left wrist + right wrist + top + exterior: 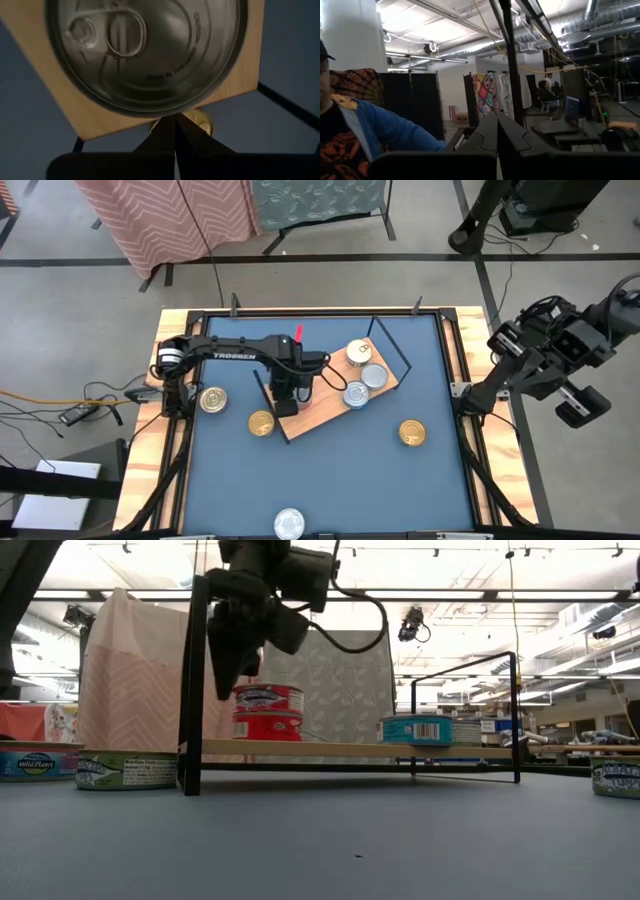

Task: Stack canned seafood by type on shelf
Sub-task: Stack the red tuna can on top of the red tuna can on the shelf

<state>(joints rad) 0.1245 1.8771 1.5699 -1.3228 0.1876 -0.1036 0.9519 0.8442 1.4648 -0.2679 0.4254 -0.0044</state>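
From above, the left gripper (287,402) hangs over the near-left end of the shelf (325,412), a light-wood board lying askew on the blue desk (330,480). Beyond its fingers along the board sit three silver-lidded cans (357,394). Off the board, a gold can lies on the desk close to those fingers, another (212,399) further left, one (412,433) well to the right, and a silver can (289,523) at the near edge. The right gripper (583,402) is parked off the desk's right side.

At desk level, the left fingers (228,665) point down just above the board, closed and empty; behind them stand two stacked cans (268,712), with a blue-labelled can (417,729) further along.

From the left wrist, the pressed-together fingers (165,135) have a silver pull-tab lid (145,50) directly ahead on the board.

The right wrist shows closed fingers (487,132) aimed into the room, a person's blue sleeve (390,132) beside them.
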